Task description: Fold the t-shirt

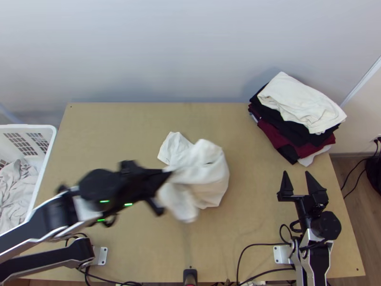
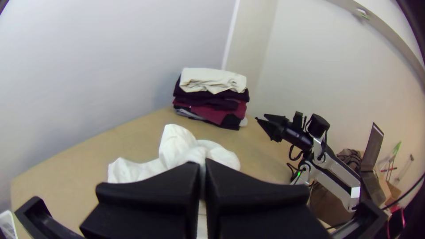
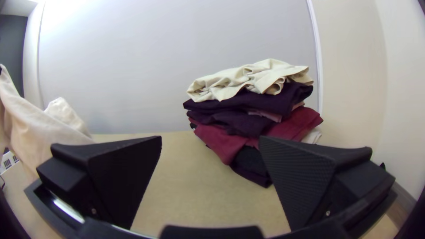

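T-shirt [image 1: 209, 178] bunched, part pinched in left hand [image 1: 168, 174].

Wrinkled cloth shirt [image 1: 208, 174]; smooth, matt wooden table [image 1: 252, 224]; white plastic basket [image 1: 49, 138], perforated.

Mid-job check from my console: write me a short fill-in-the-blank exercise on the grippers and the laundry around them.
The left gripper has its jaws shut on bunched ____-coloured cloth. The right gripper has its jaws not shut but ____. Seen from above, the stack of folded clothes lies at the far ____ corner of the table. In that same view, the basket stands at the table's ____ side.

Missing words: white; open; right; left.
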Robot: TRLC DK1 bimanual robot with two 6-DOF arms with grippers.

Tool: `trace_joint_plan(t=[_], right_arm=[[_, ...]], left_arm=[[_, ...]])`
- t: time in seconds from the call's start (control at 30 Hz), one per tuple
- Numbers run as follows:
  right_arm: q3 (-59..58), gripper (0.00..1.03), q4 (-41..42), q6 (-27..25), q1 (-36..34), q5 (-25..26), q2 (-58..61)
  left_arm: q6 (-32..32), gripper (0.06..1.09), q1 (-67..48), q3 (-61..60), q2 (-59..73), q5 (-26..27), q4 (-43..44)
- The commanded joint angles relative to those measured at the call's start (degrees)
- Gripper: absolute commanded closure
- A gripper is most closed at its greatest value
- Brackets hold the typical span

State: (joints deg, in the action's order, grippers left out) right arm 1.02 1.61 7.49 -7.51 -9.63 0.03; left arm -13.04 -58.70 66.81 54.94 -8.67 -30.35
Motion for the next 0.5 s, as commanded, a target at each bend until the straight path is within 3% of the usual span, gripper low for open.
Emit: trace_joint_plan(t=[0.0, 0.2, 0.47], right_arm=[[-0.75, 0.04, 0.15, 0.86, 0.39, 0.31, -0.21], [-0.75, 0.04, 0.15, 0.86, 0.39, 0.40, -0.21], [-0.75, 0.04, 0.15, 0.86, 0.39, 0.40, -0.21]], left_arm=[[0.29, 1.05, 4.29, -8.97, -9.23, 2.78, -2.79], [4.07, 1.05, 7.37, -23.30, -23.82, 3.92, -8.94], [5.39, 1.05, 7.81, -30.68, -30.15, 4.89, -11.66]])
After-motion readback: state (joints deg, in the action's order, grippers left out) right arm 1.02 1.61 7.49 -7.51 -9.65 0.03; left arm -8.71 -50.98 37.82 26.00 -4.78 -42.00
